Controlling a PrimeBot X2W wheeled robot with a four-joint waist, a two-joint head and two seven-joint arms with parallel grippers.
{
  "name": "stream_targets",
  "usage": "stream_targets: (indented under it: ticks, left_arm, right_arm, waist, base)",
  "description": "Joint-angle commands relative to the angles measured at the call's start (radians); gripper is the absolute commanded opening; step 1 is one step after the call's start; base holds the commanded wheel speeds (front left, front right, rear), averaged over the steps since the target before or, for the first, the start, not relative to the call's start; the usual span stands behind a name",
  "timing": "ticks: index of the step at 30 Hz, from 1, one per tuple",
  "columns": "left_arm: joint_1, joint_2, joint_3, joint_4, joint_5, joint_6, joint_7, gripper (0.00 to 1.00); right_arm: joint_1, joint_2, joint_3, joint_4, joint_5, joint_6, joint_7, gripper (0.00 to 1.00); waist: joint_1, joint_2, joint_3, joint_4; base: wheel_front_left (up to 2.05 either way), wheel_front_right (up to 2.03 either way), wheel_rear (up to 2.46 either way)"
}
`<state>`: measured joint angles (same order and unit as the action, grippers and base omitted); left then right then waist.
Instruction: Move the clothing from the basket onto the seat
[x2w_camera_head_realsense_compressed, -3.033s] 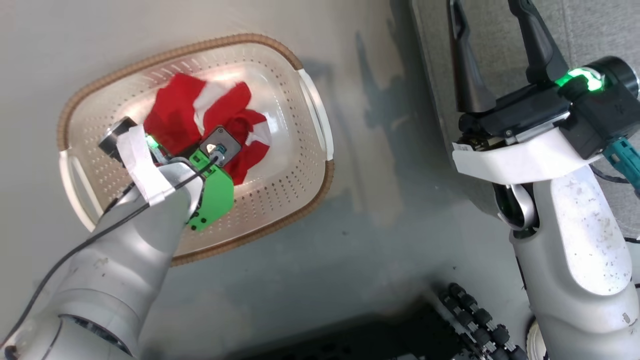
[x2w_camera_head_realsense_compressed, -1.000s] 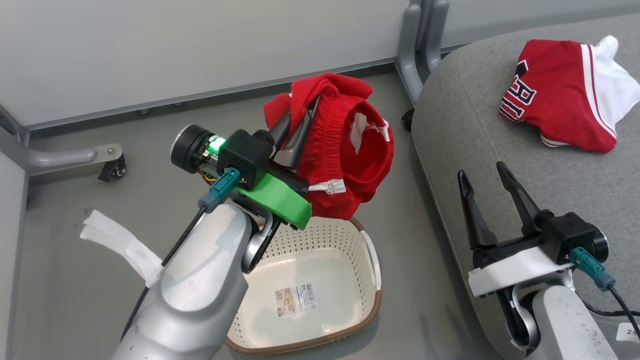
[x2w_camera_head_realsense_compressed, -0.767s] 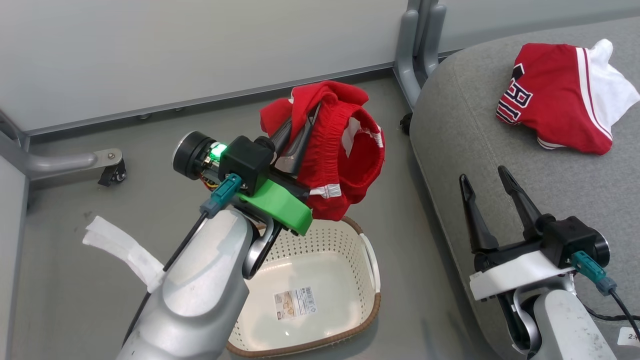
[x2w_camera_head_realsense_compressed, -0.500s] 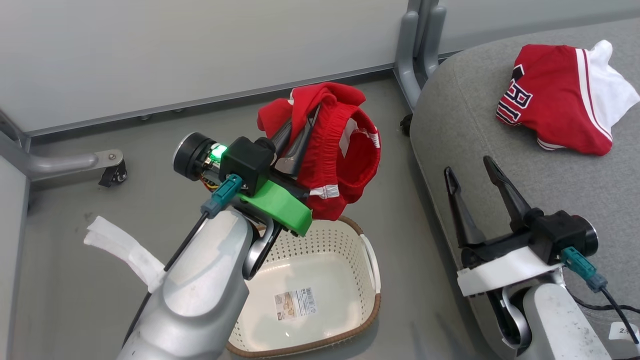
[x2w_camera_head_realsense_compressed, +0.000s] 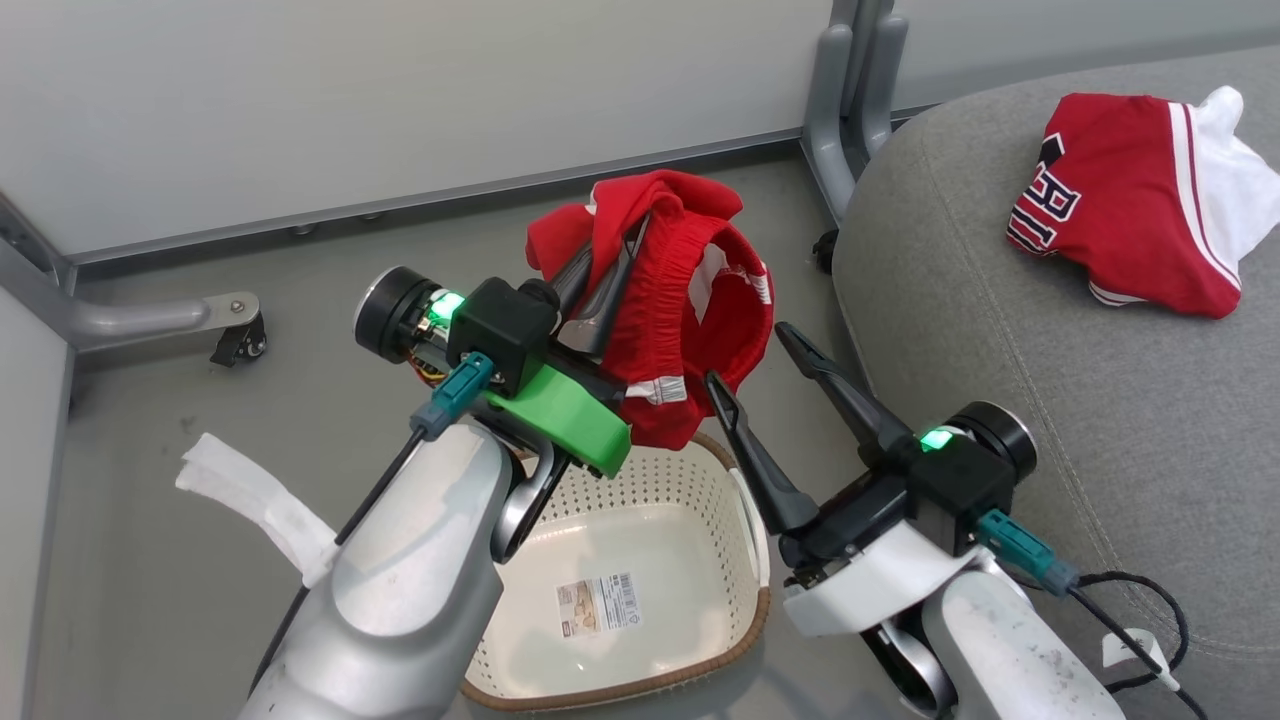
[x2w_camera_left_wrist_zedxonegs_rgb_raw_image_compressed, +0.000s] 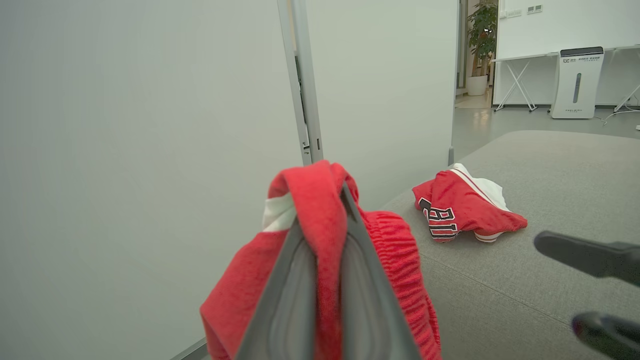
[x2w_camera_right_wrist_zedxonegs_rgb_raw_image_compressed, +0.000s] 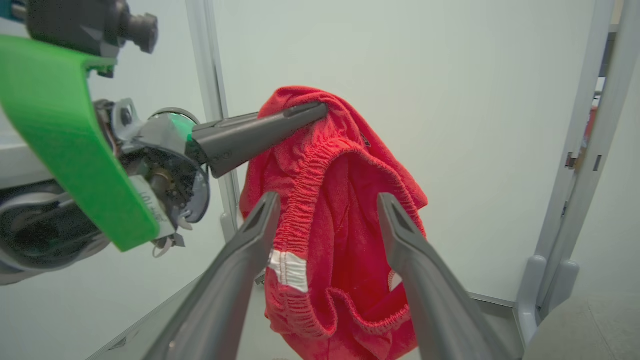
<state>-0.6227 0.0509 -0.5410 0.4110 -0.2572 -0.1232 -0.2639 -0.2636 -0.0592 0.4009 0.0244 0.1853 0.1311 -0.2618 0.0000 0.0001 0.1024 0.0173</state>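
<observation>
My left gripper is shut on a red garment with an elastic waistband, holding it in the air above the basket, which is cream with a brown rim and holds no clothing. The same hanging garment drapes over the closed left fingers. My right gripper is open, its fingertips close beside the hanging garment. A second red garment with lettering lies on the grey seat.
A pale partition wall runs behind, with grey metal legs and a caster on the floor. A label is stuck inside the basket bottom. A black cable lies on the seat near my right arm.
My left gripper has lifted the red garment out of the basket and holds it steady. Over the last half second my right gripper swung left off the seat toward the hanging garment.
</observation>
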Motion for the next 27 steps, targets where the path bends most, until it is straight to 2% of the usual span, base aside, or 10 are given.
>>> stream_targets:
  ticks: [1,12,20,27]
  left_arm:
    - [0.003,0.0,-0.001,-0.006,-0.001,-0.004,-0.001,0.0]
    - [-0.027,0.0,-0.047,-0.03,-0.023,0.007,-0.001,0.0]
    - [-0.048,0.0,-0.092,-0.052,-0.052,0.022,-0.001,0.0]
    - [-0.071,0.0,-0.133,-0.073,-0.084,0.041,-0.001,0.0]
  right_arm:
    - [-0.021,-0.007,0.018,0.015,0.006,-0.001,-0.005,1.0]
    - [-0.145,-0.002,0.095,0.205,0.011,-0.001,-0.005,1.0]
    - [-0.235,0.007,0.116,0.346,0.04,-0.001,-0.005,1.0]
    - [-0.291,0.007,0.155,0.377,0.127,-0.001,-0.005,1.0]
  waist:
    - [0.0,-0.0001,0.007,0.006]
    - [0.0,-0.0001,0.045,0.038]
    - [0.0,-0.0001,0.072,0.058]
    - [0.0,-0.0001,0.095,0.075]
  base:
    - [0.0,0.0,0.0]
    - [0.0,0.0,0.0]
    - [0.0,0.0,0.0]
    - [0.0,0.0,0.0]
